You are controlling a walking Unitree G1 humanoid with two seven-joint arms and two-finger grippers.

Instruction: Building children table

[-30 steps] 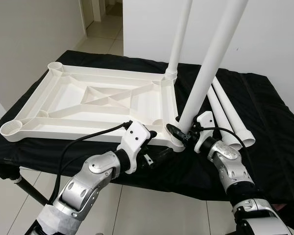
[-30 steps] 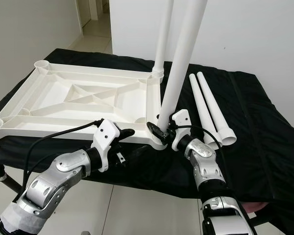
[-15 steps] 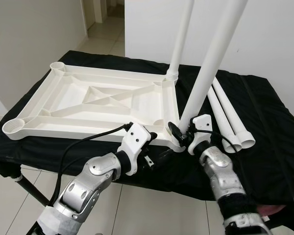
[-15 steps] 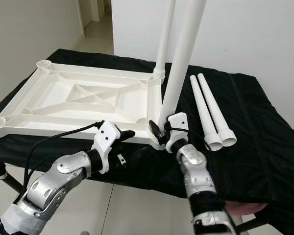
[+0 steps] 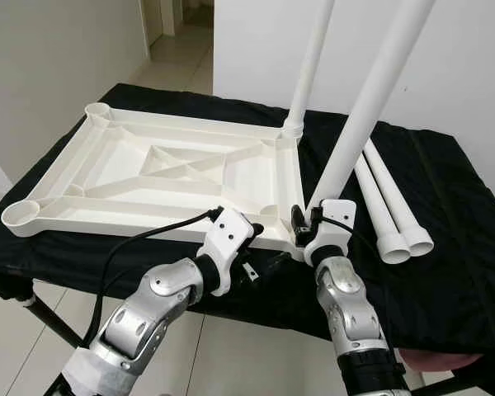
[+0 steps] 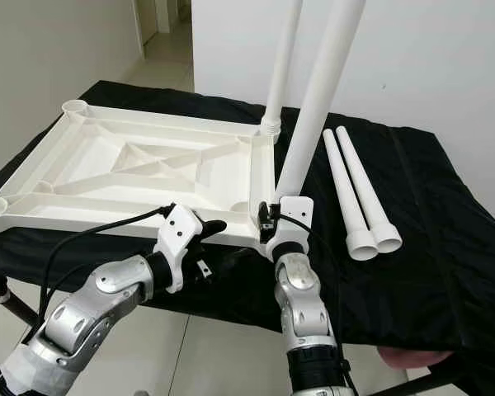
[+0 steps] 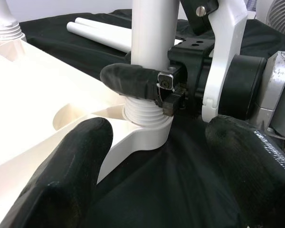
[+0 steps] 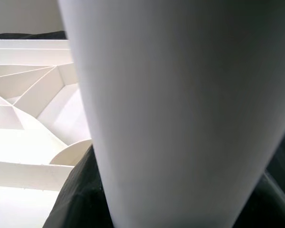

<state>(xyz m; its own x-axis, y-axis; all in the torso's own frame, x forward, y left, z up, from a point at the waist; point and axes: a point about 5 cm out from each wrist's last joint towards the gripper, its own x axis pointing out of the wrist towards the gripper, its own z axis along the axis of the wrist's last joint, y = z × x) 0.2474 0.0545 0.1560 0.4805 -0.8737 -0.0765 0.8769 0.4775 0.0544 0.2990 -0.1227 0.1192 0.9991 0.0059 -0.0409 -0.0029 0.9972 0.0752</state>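
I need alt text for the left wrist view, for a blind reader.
The right claw grips a white plastic table leg just above its threaded end, seated in a corner socket of the white plastic tabletop frame. The left claw hangs open nearby.

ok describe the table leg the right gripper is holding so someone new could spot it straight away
On the black-draped bench lies an upside-down white tabletop. At its near right corner a long white leg rises, leaning right, with the right gripper clamped at its base. The other standing leg is at the far corner; two more lie flat.
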